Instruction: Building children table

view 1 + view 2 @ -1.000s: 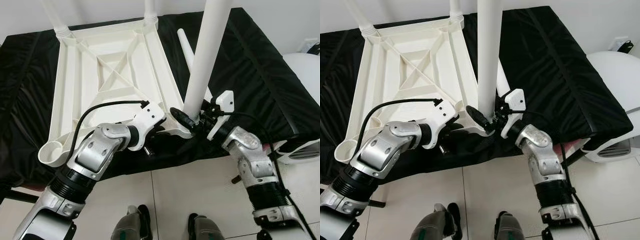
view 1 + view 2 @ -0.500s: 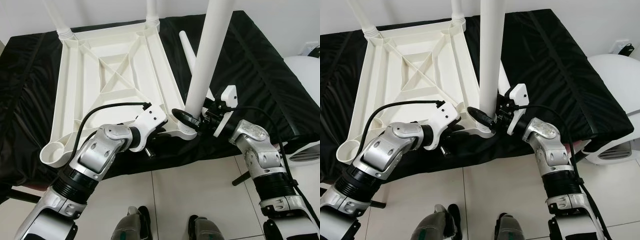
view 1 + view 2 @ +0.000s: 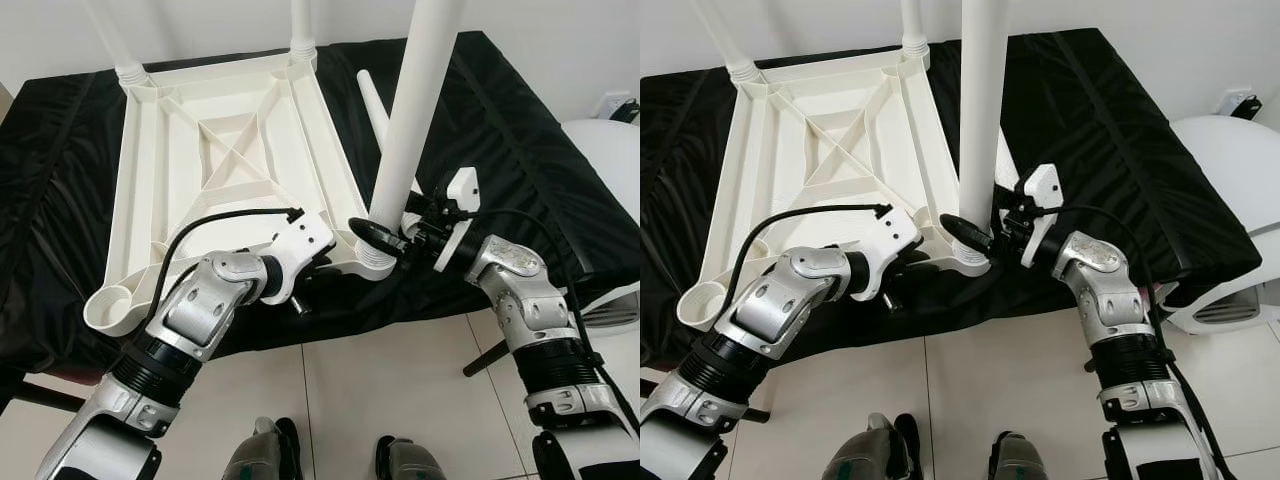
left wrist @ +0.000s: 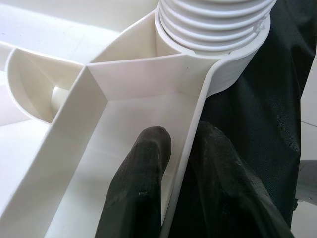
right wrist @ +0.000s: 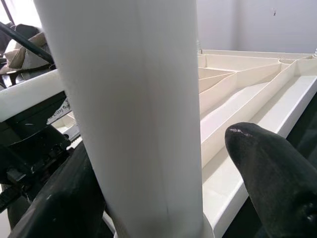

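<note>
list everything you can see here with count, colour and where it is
upside-down white plastic table top: 1, white, ribbed underside up, on the black cloth
fitted white table legs: 2, white, upright in the far corner sockets
white leg being fitted: 1, white, upright in the near right corner socket
loose white tapered leg: 1, white, lying on the cloth behind the upright leg
black cloth-covered surface: 1, black, under the table top
white rounded appliance: 1, white, at the right edge
tiled floor: pale, in front
left gripper: 1, black fingers pinching the table top's edge wall
right gripper: 1, black fingers either side of the leg being fitted
</note>
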Robot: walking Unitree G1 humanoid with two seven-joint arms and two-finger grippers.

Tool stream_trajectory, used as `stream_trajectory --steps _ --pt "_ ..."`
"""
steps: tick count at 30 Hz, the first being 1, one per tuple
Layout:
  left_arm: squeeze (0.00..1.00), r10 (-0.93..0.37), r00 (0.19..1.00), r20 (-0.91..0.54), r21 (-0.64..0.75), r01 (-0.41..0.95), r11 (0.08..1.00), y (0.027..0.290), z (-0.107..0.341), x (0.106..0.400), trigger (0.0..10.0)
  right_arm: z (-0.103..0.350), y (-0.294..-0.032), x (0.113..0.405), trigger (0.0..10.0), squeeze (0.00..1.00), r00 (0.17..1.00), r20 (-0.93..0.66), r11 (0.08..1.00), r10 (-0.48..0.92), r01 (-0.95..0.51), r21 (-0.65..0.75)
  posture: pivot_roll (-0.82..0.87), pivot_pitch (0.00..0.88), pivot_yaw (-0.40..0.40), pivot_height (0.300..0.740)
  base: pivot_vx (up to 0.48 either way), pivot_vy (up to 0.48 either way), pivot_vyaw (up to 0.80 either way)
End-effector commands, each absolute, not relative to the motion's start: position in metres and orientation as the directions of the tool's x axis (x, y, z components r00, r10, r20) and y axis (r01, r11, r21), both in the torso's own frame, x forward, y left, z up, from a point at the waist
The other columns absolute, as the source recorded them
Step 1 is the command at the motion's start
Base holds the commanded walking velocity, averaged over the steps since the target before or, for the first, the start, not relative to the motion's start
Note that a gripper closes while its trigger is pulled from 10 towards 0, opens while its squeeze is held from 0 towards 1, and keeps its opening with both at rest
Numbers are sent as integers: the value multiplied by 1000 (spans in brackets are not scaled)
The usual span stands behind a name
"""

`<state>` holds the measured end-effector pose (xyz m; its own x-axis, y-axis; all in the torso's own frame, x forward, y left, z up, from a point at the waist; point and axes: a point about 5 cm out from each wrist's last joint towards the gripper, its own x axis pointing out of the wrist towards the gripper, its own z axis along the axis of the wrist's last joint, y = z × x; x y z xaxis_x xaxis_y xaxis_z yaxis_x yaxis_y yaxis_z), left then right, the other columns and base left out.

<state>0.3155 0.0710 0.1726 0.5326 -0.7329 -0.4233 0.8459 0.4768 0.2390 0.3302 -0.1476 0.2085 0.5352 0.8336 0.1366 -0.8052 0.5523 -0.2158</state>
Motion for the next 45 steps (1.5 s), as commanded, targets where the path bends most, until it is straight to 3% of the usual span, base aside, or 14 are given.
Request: stream_trajectory --steps 1,3,4,8,9,24,30,45 --pt "0 -628 617 -475 253 779 574 90 158 321 10000 216 -156 332 10000 0 549 165 573 819 -787 -228 -53 142 62 740 0 0 0" --pt "0 -632 614 -473 250 781 573 90 158 321 10000 216 -157 332 10000 0 550 163 573 819 -786 -231 -53 144 61 740 0 0 0" --pt "1000 -640 608 -470 241 786 569 89 158 321 10000 216 -157 333 10000 0 552 162 575 818 -785 -232 -54 147 63 740 0 0 0" --pt "1000 -644 600 -475 248 793 556 89 159 322 10000 216 -158 333 10000 0 556 160 579 815 -781 -234 -53 147 64 740 0 0 0" --pt "0 -648 597 -473 254 797 548 89 160 322 10000 216 -158 333 10000 0 557 160 579 815 -781 -235 -53 146 64 740 0 0 0" --pt "0 -725 551 -414 274 835 477 82 183 321 10000 217 -159 334 10000 0 556 163 580 815 -780 -235 -51 146 63 740 0 0 0" --pt "0 -770 513 -381 275 857 435 67 192 317 10000 216 -157 335 10000 0 552 161 575 818 -784 -233 -51 154 59 740 0 0 0" --pt "0 -777 485 -401 253 874 415 59 183 314 10000 217 -158 334 10000 0 556 160 578 816 -780 -239 -58 162 63 740 0 0 0"
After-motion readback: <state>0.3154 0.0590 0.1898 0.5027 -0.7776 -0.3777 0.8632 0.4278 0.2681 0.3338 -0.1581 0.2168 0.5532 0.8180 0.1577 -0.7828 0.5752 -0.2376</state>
